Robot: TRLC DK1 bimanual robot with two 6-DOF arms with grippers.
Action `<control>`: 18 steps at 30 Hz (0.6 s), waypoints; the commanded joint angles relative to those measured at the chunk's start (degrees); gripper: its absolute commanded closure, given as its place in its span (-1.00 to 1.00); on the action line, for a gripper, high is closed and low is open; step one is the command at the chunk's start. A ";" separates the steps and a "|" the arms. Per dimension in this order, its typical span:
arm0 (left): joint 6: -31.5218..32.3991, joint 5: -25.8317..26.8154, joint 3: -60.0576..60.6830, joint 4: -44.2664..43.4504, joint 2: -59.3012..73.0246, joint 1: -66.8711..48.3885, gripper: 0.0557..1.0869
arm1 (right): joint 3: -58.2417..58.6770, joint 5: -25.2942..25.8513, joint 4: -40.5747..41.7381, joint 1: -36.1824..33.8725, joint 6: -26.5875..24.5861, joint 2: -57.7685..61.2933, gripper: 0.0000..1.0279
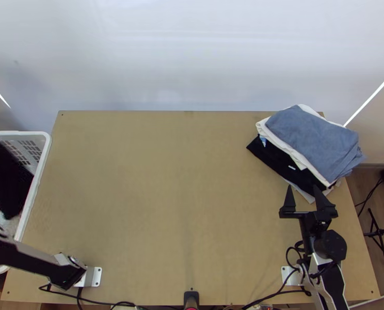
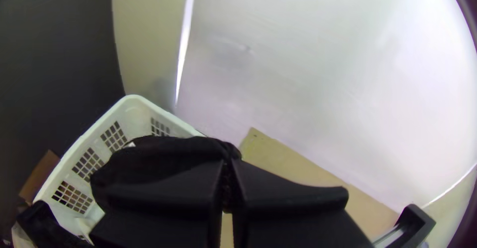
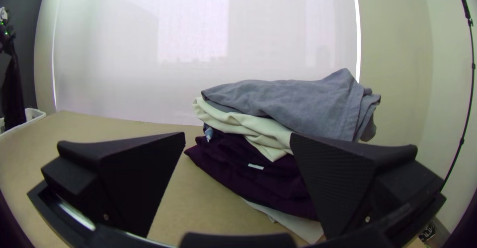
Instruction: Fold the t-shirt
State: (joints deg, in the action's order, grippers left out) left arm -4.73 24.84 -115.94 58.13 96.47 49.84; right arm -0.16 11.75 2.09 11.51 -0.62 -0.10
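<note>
Top view: right fingers (image 1: pixel 290 202) parted, aimed at clothes stack (image 1: pixel 312 142).

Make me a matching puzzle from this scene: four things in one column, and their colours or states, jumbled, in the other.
Things
1. Left tool
2. Right tool
3. Basket
4. Top cloth of the pile

Colours or states
A. White, with small holes in its sides
B. Fingers apart, holding nothing
C. Blue-grey
D. Closed on a black cloth

Right pairs: 1-D, 2-B, 3-A, 4-C
</note>
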 commanded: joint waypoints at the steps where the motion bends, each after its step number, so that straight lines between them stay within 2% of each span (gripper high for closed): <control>1: -0.10 0.47 10.74 3.57 -17.10 -13.55 0.93 | -0.01 0.12 0.02 0.01 0.01 0.01 -0.91; 5: 2.45 -0.76 17.15 3.39 -24.48 -23.83 0.93 | -0.01 0.12 0.02 0.01 0.01 0.01 -0.91; 12: 10.88 -5.33 22.34 3.66 -29.93 -44.31 0.93 | -0.01 0.12 0.02 0.01 0.01 0.01 -0.91; 14: 13.43 -8.32 25.68 3.57 -31.34 -53.45 0.93 | -0.01 0.12 0.02 0.01 0.01 0.01 -0.91; 16: 16.07 -14.38 30.60 2.16 -32.13 -63.56 0.93 | -0.01 0.12 0.02 0.01 0.01 0.01 -0.91; 18: 17.30 -18.34 36.57 0.23 -32.22 -71.82 0.93 | -0.01 0.12 0.02 0.01 0.01 0.01 -0.91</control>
State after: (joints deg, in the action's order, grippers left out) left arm 6.57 16.49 -92.20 61.01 68.10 3.36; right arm -0.16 11.92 2.09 11.51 -0.62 -0.10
